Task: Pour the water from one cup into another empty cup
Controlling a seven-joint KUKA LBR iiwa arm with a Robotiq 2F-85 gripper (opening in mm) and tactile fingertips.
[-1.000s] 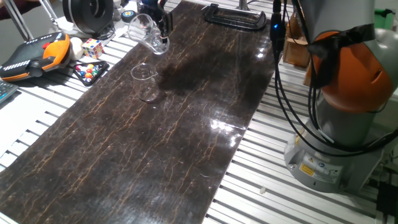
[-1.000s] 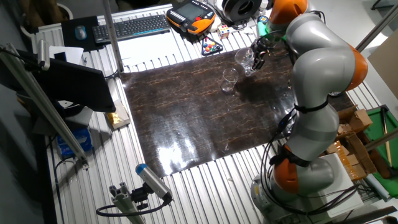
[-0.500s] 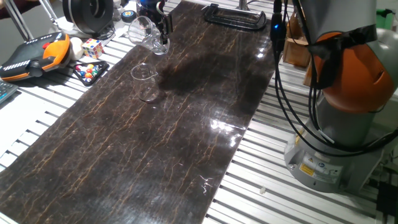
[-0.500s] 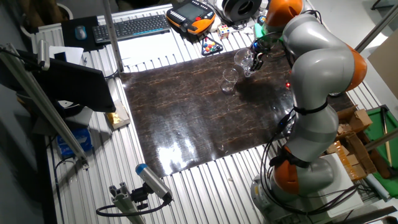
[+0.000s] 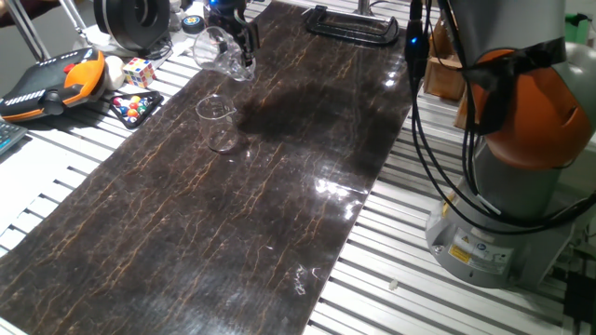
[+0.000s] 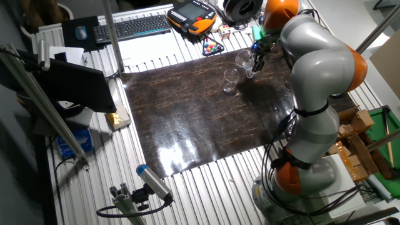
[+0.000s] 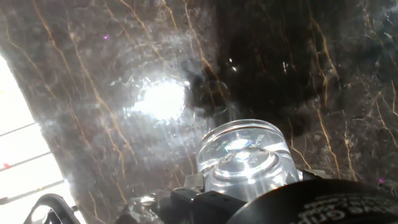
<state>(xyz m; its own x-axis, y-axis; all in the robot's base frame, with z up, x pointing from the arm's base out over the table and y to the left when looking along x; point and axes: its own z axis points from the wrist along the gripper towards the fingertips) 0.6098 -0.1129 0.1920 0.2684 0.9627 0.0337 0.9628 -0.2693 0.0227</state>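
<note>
My gripper (image 5: 245, 48) is shut on the larger clear glass cup (image 5: 220, 48), which hangs tilted above the far left part of the dark marble mat (image 5: 233, 214). In the other fixed view this cup (image 6: 244, 59) sits at the gripper (image 6: 256, 57), mouth turned toward the smaller cup. The smaller clear cup (image 5: 217, 121) stands upright on the mat just in front of it, also visible as a small glass (image 6: 231, 80). The hand view shows the held cup (image 7: 244, 157) close up from its base side. I cannot make out water in either cup.
Left of the mat lie an orange pendant (image 5: 54, 80), a Rubik's cube (image 5: 138, 71) and a tray of coloured balls (image 5: 132, 105). A black clamp (image 5: 349, 23) lies at the mat's far end. The arm's base (image 5: 507, 200) stands to the right.
The held cup has turned slightly. The smaller cup has not moved.
</note>
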